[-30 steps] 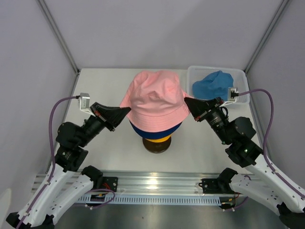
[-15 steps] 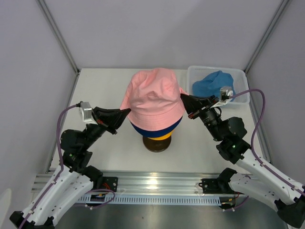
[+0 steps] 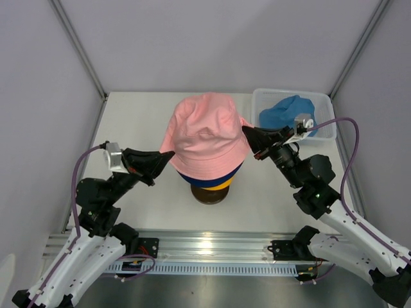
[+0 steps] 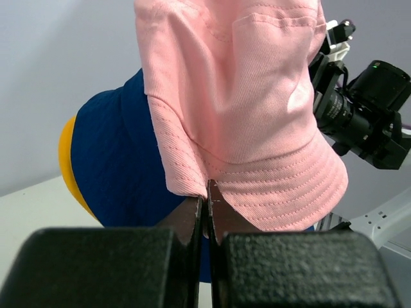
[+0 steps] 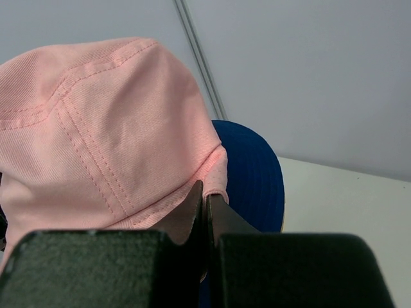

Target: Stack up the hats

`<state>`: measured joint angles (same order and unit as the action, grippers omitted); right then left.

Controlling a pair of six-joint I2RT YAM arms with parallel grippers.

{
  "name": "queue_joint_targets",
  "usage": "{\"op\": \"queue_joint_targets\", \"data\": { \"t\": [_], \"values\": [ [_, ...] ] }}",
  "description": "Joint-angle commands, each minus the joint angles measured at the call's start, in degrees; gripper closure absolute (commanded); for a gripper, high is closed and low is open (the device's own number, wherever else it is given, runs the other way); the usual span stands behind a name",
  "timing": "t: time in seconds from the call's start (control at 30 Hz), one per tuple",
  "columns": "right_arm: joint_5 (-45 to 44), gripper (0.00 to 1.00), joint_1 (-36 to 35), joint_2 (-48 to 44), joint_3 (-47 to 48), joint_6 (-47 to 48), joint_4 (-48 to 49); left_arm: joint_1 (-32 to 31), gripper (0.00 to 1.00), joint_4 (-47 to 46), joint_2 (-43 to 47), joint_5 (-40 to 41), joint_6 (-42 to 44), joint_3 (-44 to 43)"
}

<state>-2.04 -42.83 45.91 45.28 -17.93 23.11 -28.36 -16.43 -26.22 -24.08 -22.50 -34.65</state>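
Placement of the pink hat (image 3: 207,138) over the navy hat (image 3: 192,179) and yellow hat (image 3: 221,185) at mid-table seems underway. The left gripper (image 3: 168,157) and right gripper (image 3: 246,132) each pinch its brim. Next, probably release, then fetch the sky blue hat (image 3: 287,113) from the far-right basket (image 3: 259,100).

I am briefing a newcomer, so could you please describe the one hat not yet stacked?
Look to the far right corner of the white table, where a white plastic basket sits. Inside it lies a crumpled sky blue cloth bucket hat. Unlike the pink cloth hat, navy blue cloth hat and yellow cloth hat stacked at the centre, it lies alone and is paler blue.
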Motion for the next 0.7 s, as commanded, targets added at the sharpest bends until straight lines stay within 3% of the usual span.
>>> {"op": "queue_joint_targets", "data": {
  "t": [0.0,0.13,0.3,0.43,0.47,0.5,0.57,0.6,0.67],
  "values": [
    [0.11,1.0,0.38,1.63,-1.67,0.88,-2.11,0.06,0.98,7.62,-1.29,3.14,0.18,0.55],
    [-2.61,1.0,0.38,4.1,-4.13,3.33,-1.67,0.15,0.97,10.53,-5.06,8.95,0.18,1.16],
    [-1.82,1.0,0.47,5.15,-4.94,7.56,-2.45,0.15,0.95,9.84,-7.01,7.56,1.85,2.57],
    [-7.7,0.96,1.43,4.63,0.76,1.87,-12.17,0.06,0.85,9.48,-5.61,4.66,-0.43,0.39],
    [-8.23,0.93,1.95,4.45,2.52,0.11,-14.65,0.15,0.83,10.0,-5.16,4.74,-0.96,-0.58],
    [-8.5,0.76,2.39,4.28,5.67,-4.26,-16.85,0.06,0.79,11.66,-4.64,6.04,-2.53,-1.11],
    [-7.81,0.64,4.06,3.84,8.59,-9.73,-22.92,0.06,0.72,14.39,-3.32,9.21,-7.26,-3.47],
    [-7.45,0.46,4.59,3.57,9.99,-15.06,-25.11,0.06,0.72,17.88,-3.05,12.7,-9.03,-3.93],
    [-4.48,0.38,5.38,2.26,9.92,-19.05,-24.97,0.06,0.72,20.89,-2.17,15.27,-13.59,-5.5]
  ]
}}
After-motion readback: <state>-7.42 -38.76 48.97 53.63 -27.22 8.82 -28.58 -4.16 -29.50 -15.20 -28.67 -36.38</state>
